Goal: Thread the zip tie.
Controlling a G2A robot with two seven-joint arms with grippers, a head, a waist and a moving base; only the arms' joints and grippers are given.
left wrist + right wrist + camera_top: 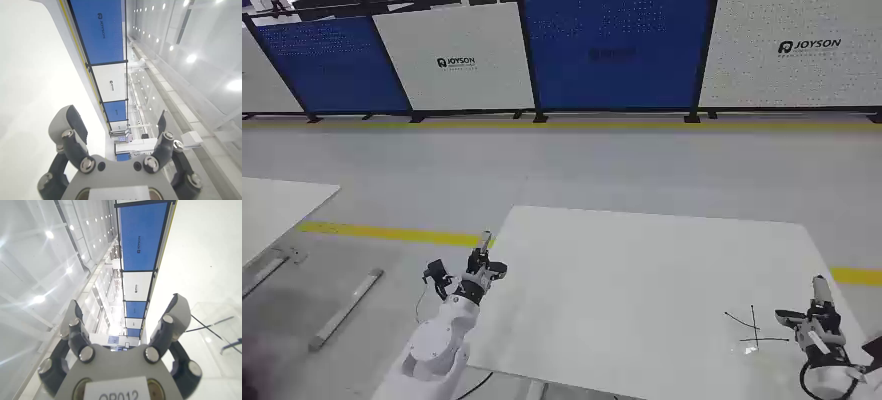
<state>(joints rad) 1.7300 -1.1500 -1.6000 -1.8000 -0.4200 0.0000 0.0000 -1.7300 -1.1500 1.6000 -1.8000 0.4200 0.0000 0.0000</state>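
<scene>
The zip ties lie loose on the table near its right near corner: thin black strips, crossed over one another, none threaded. In the right wrist view they rest on a clear sheet, perhaps a shallow tray; one more strip curls at that sheet's far side.

The right tool sits just beside the ties, at the table's right edge, its jaws wide and holding nothing. The left tool is well apart from them, at the table's left edge, also wide and empty.

By my judgement the task is at its start, with the first pick-up not yet made. The next move calls for the right tool to come down over one strip and pinch it away from the crossing, so that the others are not dragged along.

How many ties there are, and which end carries the locking head, is too fine to tell. The clear sheet's outline is hard to make out.
</scene>
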